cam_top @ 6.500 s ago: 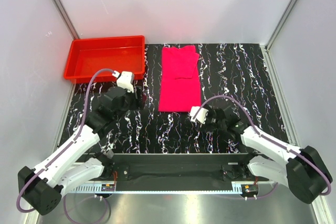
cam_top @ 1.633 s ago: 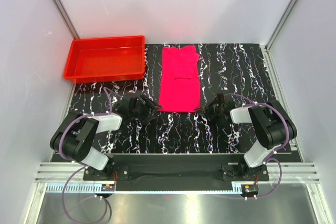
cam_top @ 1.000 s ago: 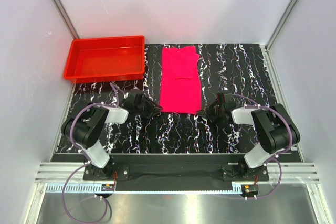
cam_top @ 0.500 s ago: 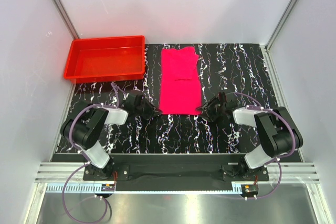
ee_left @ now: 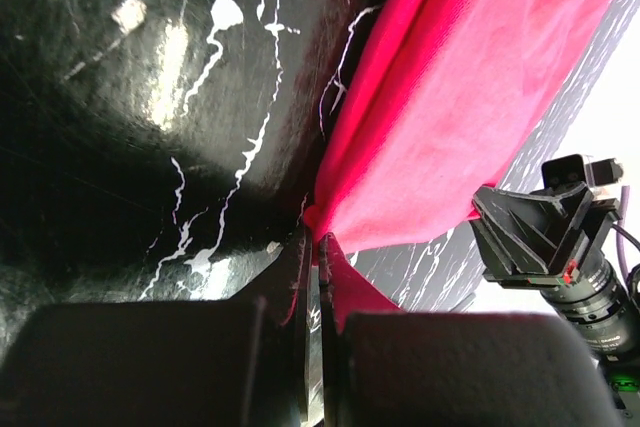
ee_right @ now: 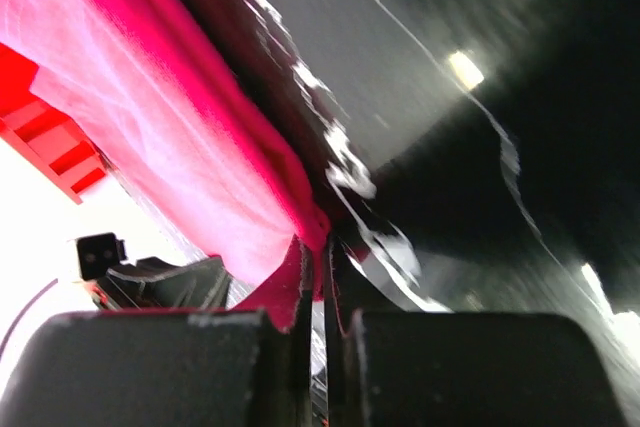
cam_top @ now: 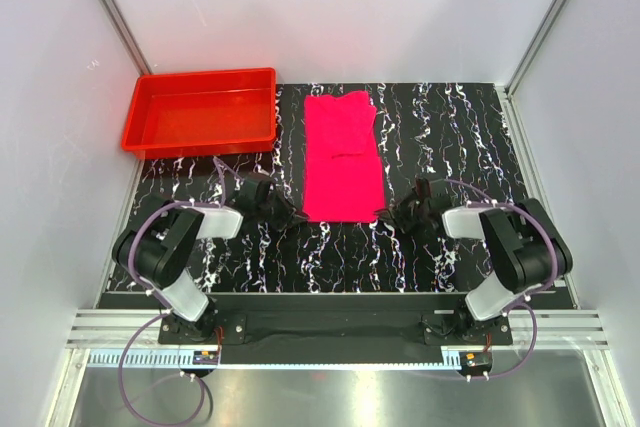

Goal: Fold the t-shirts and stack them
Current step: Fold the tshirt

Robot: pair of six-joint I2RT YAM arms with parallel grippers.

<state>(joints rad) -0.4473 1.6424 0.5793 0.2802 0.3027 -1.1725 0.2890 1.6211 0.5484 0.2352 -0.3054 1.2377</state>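
A bright magenta-pink t-shirt [cam_top: 340,155] lies folded into a long narrow strip on the black marbled table [cam_top: 450,137], running from the far edge toward me. My left gripper [cam_top: 296,215] is shut on the t-shirt's near left corner [ee_left: 318,222], low to the table. At the near right corner [ee_right: 318,230] my right gripper [cam_top: 385,215] is shut on the t-shirt in the same way. Each wrist view shows the pink cloth [ee_left: 450,117] stretching away from the jaws, with the other gripper [ee_left: 545,237] beyond it.
A rigid red tray [cam_top: 200,109] stands at the far left corner of the table. White walls [cam_top: 330,17] close in the back and both sides. The arm bases sit on a black rail [cam_top: 340,312] at the near edge.
Over the last second both grippers closed on the t-shirt's near corners. The near hem has been drawn slightly toward me and the far end has shifted a little.
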